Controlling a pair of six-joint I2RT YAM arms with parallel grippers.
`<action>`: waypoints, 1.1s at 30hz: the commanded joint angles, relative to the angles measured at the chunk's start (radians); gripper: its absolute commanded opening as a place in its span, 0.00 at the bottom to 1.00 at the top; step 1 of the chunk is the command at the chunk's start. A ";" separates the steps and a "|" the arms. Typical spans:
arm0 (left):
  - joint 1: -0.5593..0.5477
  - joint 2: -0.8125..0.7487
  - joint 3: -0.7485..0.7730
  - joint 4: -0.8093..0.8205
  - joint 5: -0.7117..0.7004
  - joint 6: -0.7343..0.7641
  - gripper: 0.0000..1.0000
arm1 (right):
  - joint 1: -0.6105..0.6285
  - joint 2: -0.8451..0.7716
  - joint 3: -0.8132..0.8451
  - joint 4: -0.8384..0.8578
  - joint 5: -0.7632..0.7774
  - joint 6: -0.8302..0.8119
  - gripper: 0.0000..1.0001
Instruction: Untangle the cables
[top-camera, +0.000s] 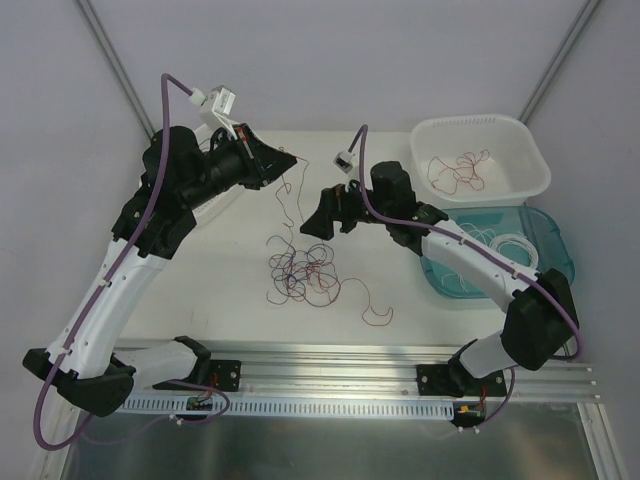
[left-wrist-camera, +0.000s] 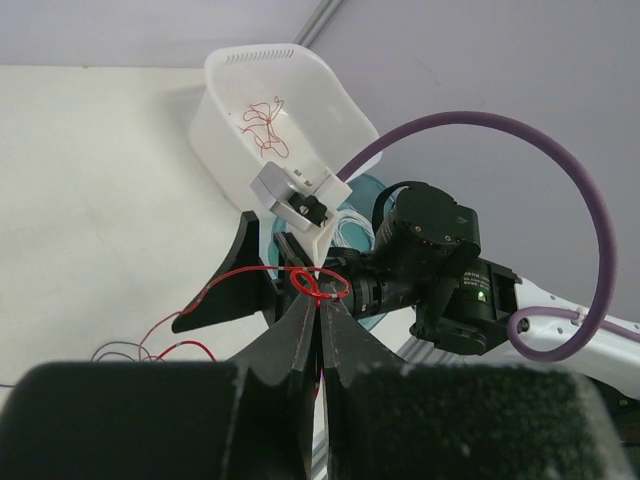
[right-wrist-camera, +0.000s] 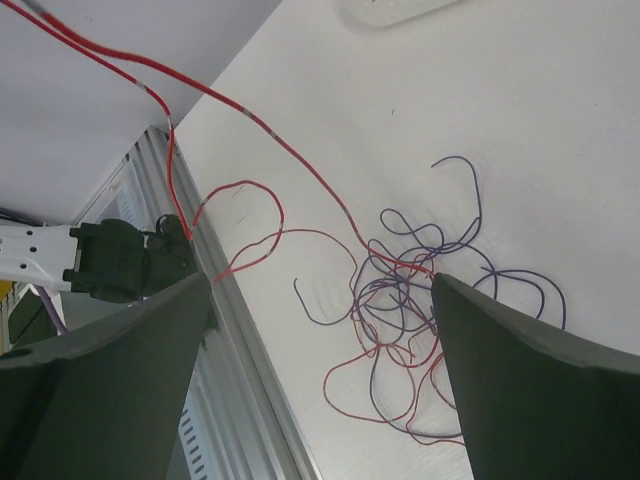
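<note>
While my left hand is pinched shut on one red cable held up off the bench, and my right hand gapes empty near the tangle, hauling higher could cinch knots and drag the heap.

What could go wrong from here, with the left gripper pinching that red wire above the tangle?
1. The red wire runs from the left gripper down into the tangle and looks threaded through it. Pulling more may tighten knots or drag the whole tangle along.
2. The right gripper is open above the tangle, so nothing anchors it.
3. The wire is held only at the very tip of the left gripper and could slip out.
</note>
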 joint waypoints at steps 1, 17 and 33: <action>-0.010 -0.021 -0.001 0.051 -0.004 -0.025 0.00 | 0.008 0.004 0.056 0.127 0.027 0.018 0.97; -0.024 0.005 0.028 0.071 0.014 -0.043 0.00 | 0.061 0.122 0.195 0.202 -0.142 0.075 0.97; -0.036 -0.030 0.017 0.081 0.031 -0.065 0.00 | 0.086 0.162 0.157 0.175 -0.010 0.026 0.58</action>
